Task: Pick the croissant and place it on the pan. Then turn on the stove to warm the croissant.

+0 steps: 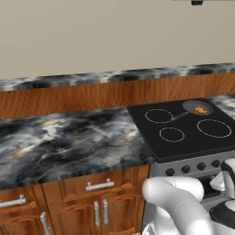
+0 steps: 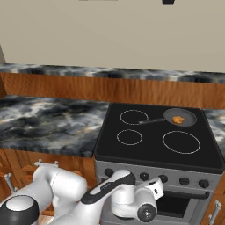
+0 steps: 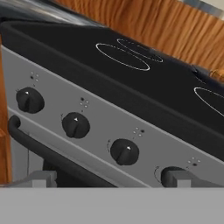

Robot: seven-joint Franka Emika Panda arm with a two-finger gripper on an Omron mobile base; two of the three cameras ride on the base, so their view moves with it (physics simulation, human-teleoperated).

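The pincer [image 3: 111,179] stands with its jaws wide apart and nothing between them, low in front of the stove [image 3: 131,127], facing the row of round black knobs [image 3: 75,124] on the grey steel front. Behind the knobs lies the black cooktop with its white ring burners. The pan [image 1: 197,108] sits on the stove's far right burner, and the croissant [image 1: 200,110] lies inside the pan. The marble table [image 1: 64,142] adjoins the stove's left side.

The small golden-brown croissant [image 2: 178,119] lies in the round dark grey pan [image 2: 186,115] on the black glass stove [image 2: 154,151], well beyond the gripper [image 3: 109,177].
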